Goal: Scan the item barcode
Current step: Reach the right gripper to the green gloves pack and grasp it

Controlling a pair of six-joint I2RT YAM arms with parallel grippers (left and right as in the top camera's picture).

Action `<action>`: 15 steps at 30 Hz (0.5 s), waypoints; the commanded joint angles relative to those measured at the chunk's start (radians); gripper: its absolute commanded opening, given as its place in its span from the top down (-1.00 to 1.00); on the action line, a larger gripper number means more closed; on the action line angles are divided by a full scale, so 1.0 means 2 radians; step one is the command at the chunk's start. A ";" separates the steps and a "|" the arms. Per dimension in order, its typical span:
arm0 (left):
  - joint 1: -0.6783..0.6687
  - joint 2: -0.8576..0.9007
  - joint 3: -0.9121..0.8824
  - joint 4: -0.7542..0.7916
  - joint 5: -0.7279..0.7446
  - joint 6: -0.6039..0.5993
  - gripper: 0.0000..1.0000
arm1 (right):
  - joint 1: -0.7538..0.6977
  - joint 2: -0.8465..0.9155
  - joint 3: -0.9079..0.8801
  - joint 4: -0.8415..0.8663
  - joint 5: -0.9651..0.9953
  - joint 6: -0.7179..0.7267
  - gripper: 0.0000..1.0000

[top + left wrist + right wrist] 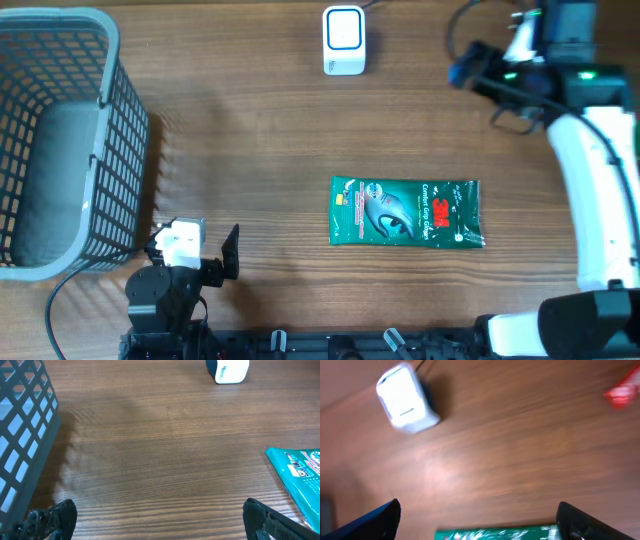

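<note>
The item, a flat green 3M packet [407, 212], lies face up in the middle of the wooden table. Its corner shows at the right of the left wrist view [300, 472], and its top edge runs along the bottom of the right wrist view [495, 534]. The white barcode scanner [344, 40] stands at the far edge, also visible as the scanner [227, 370] and, blurred, as the scanner [406, 399]. My right gripper [468, 70] hovers open at the far right, above and beyond the packet, its jaws [477, 515] wide with nothing between them. My left gripper [195, 248] rests open at the near left, empty [160, 520].
A grey wire basket [125, 130] stands at the left edge, close beside the left gripper, its wall [25, 435] filling the left of that wrist view. A blurred red object [622, 390] lies at the top right of the right wrist view. The scanner's cable leads off the far edge.
</note>
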 commanded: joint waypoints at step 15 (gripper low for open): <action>0.002 -0.004 -0.003 0.002 -0.003 -0.005 -1.00 | 0.181 0.033 -0.244 -0.089 0.034 0.462 -0.99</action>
